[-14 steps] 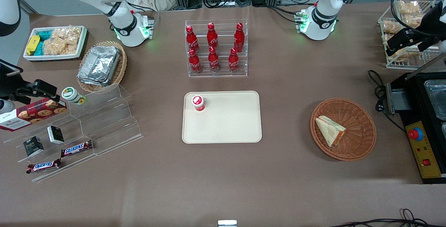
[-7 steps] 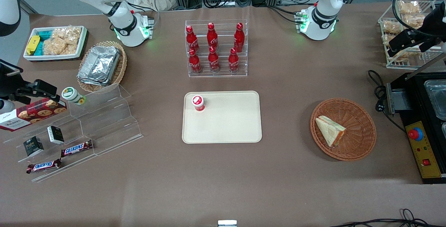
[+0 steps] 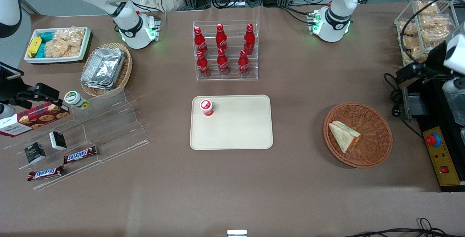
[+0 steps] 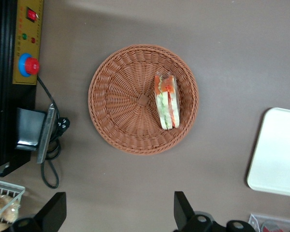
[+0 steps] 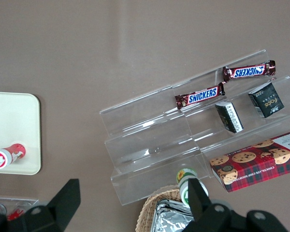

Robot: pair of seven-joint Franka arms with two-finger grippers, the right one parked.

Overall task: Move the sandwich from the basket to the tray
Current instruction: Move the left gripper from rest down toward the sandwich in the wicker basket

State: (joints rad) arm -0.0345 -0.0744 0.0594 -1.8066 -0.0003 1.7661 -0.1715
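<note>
The left arm's gripper point(image 3: 399, 73) has swung from the wire rack of bagged snacks point(image 3: 423, 29) at upper right of the front frame down toward the round reddish-brown wicker basket point(image 3: 374, 120), and hangs high, not yet over it. Its fingers point(image 4: 55, 212) are spread wide with nothing between them, probably to straddle the wrapped triangular sandwich point(image 3: 344, 136), which lies untouched in the basket, off its centre toward the flat beige rectangular tray point(image 3: 247, 128). A small red-capped bottle point(image 3: 206, 107) occupies one tray corner. The frame edge cuts off most of the arm.
</note>
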